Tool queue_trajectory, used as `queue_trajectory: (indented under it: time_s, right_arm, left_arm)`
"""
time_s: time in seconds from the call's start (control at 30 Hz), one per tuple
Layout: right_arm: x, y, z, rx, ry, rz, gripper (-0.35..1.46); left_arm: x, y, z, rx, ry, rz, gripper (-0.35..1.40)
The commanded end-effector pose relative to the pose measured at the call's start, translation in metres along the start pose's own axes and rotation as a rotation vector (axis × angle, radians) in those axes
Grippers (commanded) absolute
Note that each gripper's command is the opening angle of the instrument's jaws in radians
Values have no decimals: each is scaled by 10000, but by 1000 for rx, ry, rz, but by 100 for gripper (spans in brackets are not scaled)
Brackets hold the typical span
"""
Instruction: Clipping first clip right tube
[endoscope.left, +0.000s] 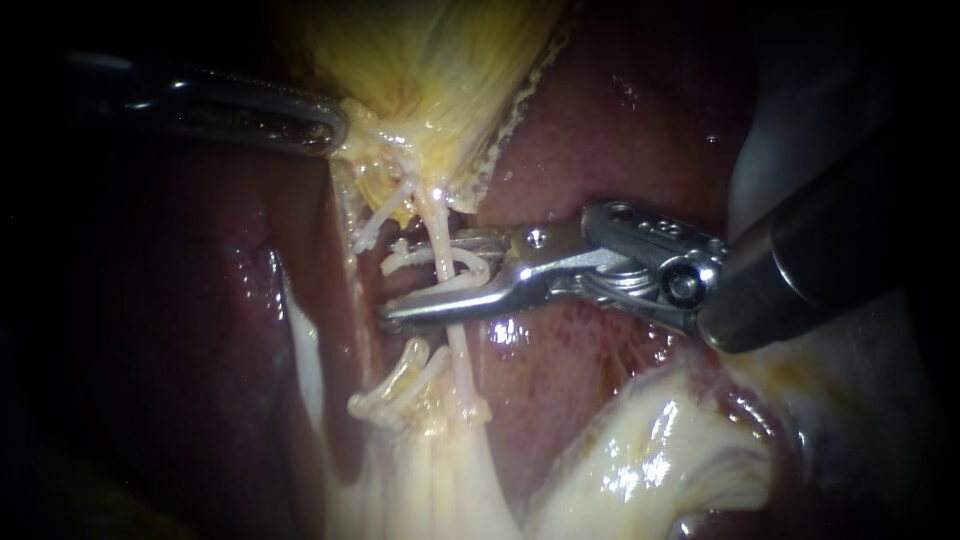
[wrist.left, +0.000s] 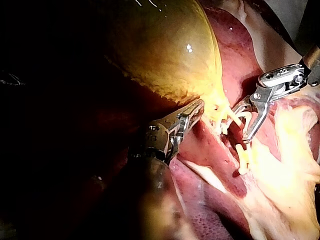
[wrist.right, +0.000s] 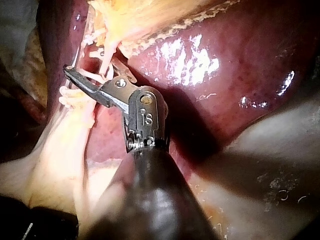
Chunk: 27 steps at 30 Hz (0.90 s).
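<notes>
Running top to bottom, the right tube (endoscope.left: 438, 222) crosses the wide-open tool of my right instrument (endoscope.left: 412, 280).

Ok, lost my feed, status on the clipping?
Left instrument shut on gallbladder. Right instrument open, straddling right tube. Liver close behind.

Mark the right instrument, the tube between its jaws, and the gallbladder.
right instrument (endoscope.left: 400, 283): endoscope view, midway between its open jaw tips.
tube (endoscope.left: 437, 225): endoscope view, pale stretch entering the jaws.
gallbladder (endoscope.left: 440, 60): endoscope view, yellow wall.
</notes>
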Motion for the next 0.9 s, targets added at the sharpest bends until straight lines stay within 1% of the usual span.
queue_trajectory:
  time_s: [0.03, 0.13, 0.27, 0.47, 0.6, 0.67, 0.77, 0.9]
  right_arm:
    - [0, 0, 0, 0, 1, -7, 49]
    - [-1, -1, 0, 1, 0, -8, 49]
    - [-6, -7, -3, 7, -3, -17, 50]
    - [-21, -27, -9, 20, -12, -29, 50]
    - [-36, -42, -10, 34, -21, -40, 50]
    - [-41, -47, -10, 44, -27, -44, 50]
    - [-44, -55, -8, 71, -42, -48, 50]
    - [-44, -60, -8, 84, -49, -50, 49]
  left_arm:
    - [1, 0, 0, 0, 0, 0, -35]
    - [1, 0, 0, 0, 0, 1, -35]
    - [2, 1, -1, 1, 0, 1, -35]
    - [4, 2, -1, 1, 0, 2, -35]
    - [4, 3, -1, 1, 1, -4, -35]
    - [4, 3, -1, 1, 1, -4, -35]
    - [5, 3, -1, 1, 1, -3, -35]
    - [6, 3, 0, 1, 1, -3, -35]
